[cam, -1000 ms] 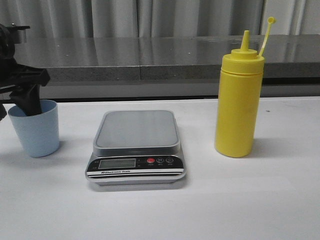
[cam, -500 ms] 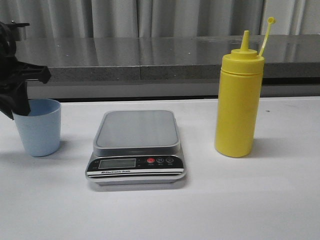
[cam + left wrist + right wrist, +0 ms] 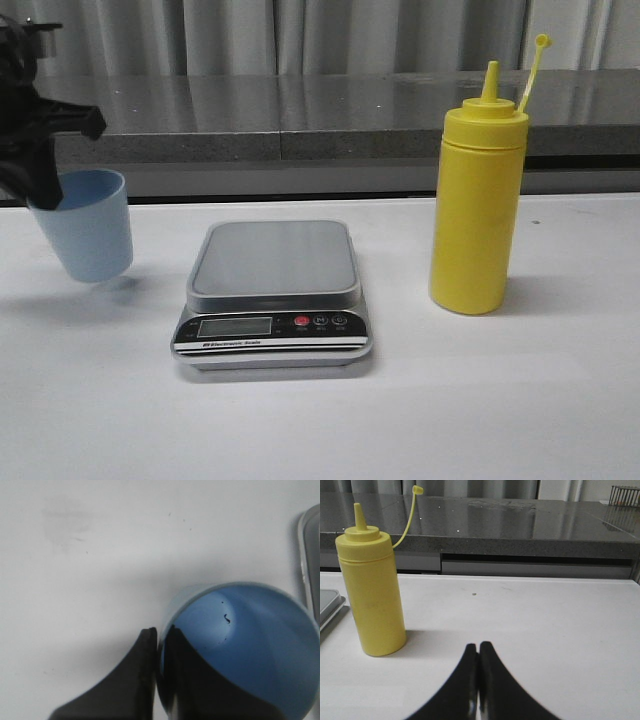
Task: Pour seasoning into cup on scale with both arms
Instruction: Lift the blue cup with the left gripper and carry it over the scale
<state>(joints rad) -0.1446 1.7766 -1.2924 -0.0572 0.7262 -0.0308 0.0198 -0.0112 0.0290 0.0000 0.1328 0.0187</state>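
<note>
My left gripper (image 3: 40,190) is shut on the rim of the light blue cup (image 3: 90,225), one finger inside and one outside, and holds it tilted just above the table, left of the scale (image 3: 273,290). In the left wrist view the gripper (image 3: 159,632) pinches the cup's (image 3: 250,645) wall, and the scale's edge (image 3: 309,555) shows beside it. The yellow seasoning bottle (image 3: 477,200) stands upright right of the scale, cap strap up. My right gripper (image 3: 479,647) is shut and empty, low over the table, with the bottle (image 3: 372,587) apart from it.
A dark grey counter (image 3: 330,115) with curtains behind it runs along the back of the white table (image 3: 450,400). The scale's platform (image 3: 275,255) carries nothing. A wire rack (image 3: 624,495) stands on the far counter in the right wrist view.
My left gripper has lifted the cup off the table and carried it slightly right, toward the scale, tilting it. The bottle and scale have not moved.
</note>
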